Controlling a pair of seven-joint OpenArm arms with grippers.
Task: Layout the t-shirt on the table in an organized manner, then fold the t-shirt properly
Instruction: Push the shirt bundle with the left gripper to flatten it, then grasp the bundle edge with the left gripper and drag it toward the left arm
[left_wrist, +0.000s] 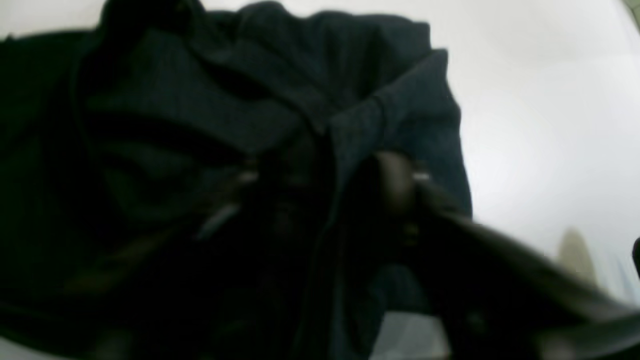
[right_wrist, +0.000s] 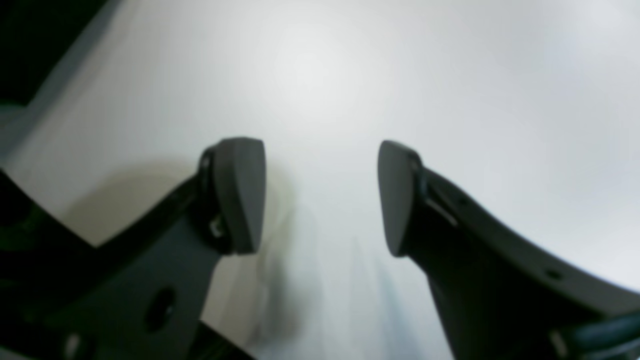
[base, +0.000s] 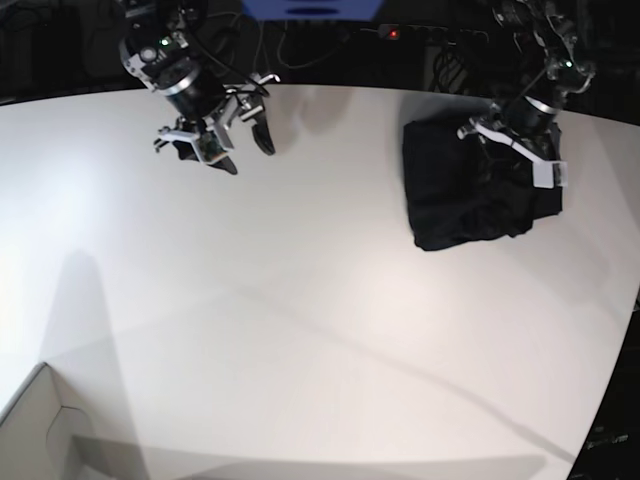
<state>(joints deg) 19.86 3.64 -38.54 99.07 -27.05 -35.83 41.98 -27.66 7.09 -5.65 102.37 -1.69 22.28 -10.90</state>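
Matt black cloth t-shirt (base: 470, 195) on smooth, faintly glossy white table (base: 300, 300)

The t-shirt (base: 470, 195) is plain black with no print, its folds showing dark charcoal up close. The worktop (base: 300, 320) is smooth white, shaded grey in places. The right hand (right_wrist: 320, 197) has dark grey pads (right_wrist: 240, 195) on black arms. A pale cardboard box corner (base: 35, 430) sits beige-white.

count, this moment: one t-shirt (base: 470, 195), black, the only garment. one table (base: 300, 330), white. two robot arms, each ending in one hand: left hand (base: 520, 150), right hand (base: 240, 148), two hands in all. each hand has two fingers; the right hand's pair (right_wrist: 240, 195) shows plainly in its wrist view. one pale cardboard box corner (base: 35, 430).
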